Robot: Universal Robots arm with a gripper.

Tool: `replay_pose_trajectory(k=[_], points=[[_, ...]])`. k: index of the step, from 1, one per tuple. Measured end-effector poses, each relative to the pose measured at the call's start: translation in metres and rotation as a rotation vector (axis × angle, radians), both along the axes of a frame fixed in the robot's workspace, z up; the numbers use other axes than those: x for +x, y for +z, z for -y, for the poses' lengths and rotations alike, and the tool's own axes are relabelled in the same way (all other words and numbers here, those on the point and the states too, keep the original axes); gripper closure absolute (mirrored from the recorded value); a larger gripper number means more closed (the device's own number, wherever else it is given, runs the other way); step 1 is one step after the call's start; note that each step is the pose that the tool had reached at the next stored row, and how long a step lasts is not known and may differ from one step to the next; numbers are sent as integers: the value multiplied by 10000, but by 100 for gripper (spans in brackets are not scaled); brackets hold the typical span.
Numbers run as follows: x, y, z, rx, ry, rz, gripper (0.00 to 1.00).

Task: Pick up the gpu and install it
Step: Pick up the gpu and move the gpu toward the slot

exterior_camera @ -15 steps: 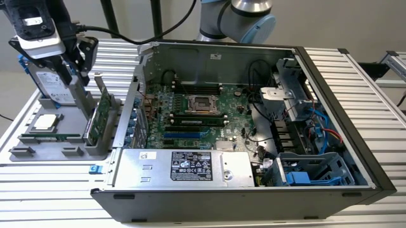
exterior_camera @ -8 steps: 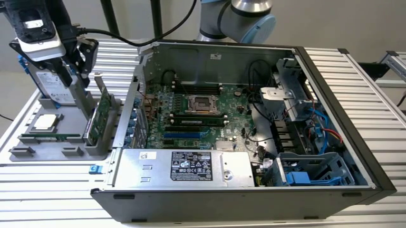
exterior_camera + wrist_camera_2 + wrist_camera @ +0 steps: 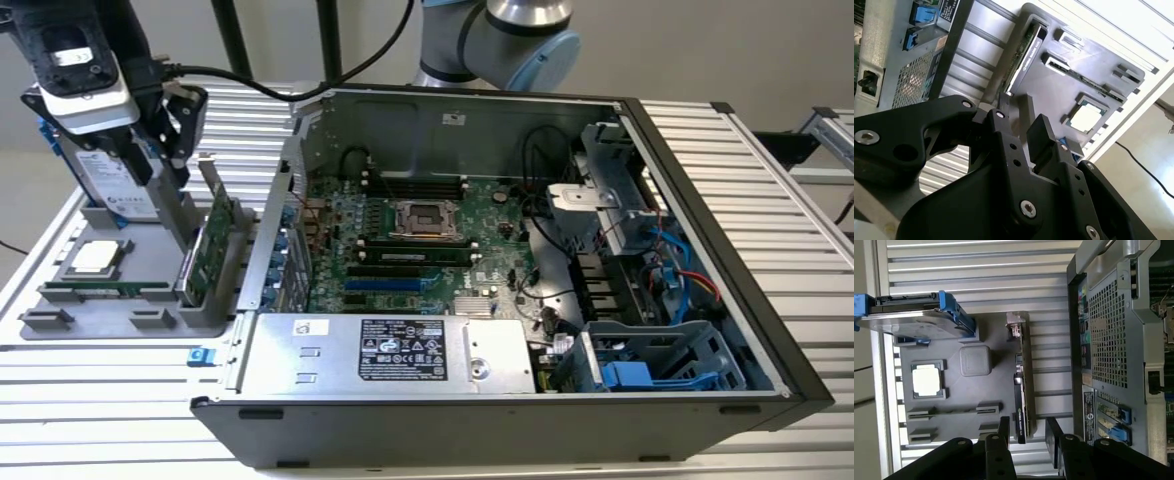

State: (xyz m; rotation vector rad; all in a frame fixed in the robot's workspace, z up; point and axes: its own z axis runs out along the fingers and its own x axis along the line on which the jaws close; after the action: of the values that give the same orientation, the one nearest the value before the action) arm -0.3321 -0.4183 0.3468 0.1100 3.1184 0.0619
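The gpu [image 3: 214,245] stands on edge in a slot of the grey holder tray [image 3: 80,325], at the exterior view's left, beside the open computer case [image 3: 534,250]. Its green board faces the case. In the first wrist view the gpu [image 3: 1023,390] appears edge-on with its silver bracket at the far end. My gripper [image 3: 174,135] hangs above the tray, higher than the card. It is open: in the first wrist view its black fingers [image 3: 1004,429] stand apart on either side of the card's near end, my gripper [image 3: 1029,436] lined up with it. In the second wrist view my gripper [image 3: 1021,122] points toward the gpu [image 3: 1024,50].
A silver hard drive in a blue frame [image 3: 909,315] stands upright in the tray. A processor [image 3: 928,379] and a thin memory stick [image 3: 107,288] lie in the tray. The case's motherboard [image 3: 414,235] is exposed, with the power supply [image 3: 387,350] along the front.
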Motion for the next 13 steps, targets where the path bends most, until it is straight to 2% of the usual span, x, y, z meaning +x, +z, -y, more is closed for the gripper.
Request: replay_pose_trajectory(k=[13], points=[[2,-41,12,1,0,1,0]])
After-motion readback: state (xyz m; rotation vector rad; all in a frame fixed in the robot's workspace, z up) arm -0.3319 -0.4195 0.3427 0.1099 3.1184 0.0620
